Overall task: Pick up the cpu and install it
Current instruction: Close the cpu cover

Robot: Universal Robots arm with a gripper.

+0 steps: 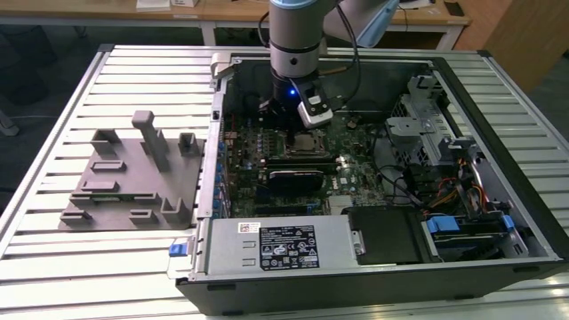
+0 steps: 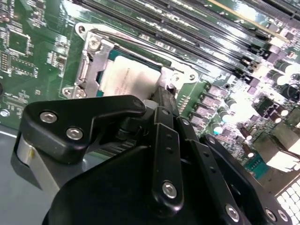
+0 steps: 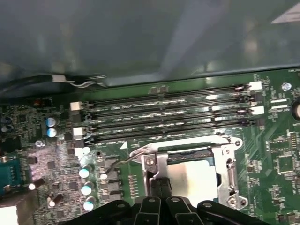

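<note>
One cpu (image 3: 194, 176) lies flat inside the metal socket frame (image 3: 229, 164); my gripper (image 3: 159, 186), tips closed together, stands at the chip's edge, not over its middle.

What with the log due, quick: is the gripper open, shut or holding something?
Gripper: shut; it is right at the cpu, which lies in the socket.
</note>
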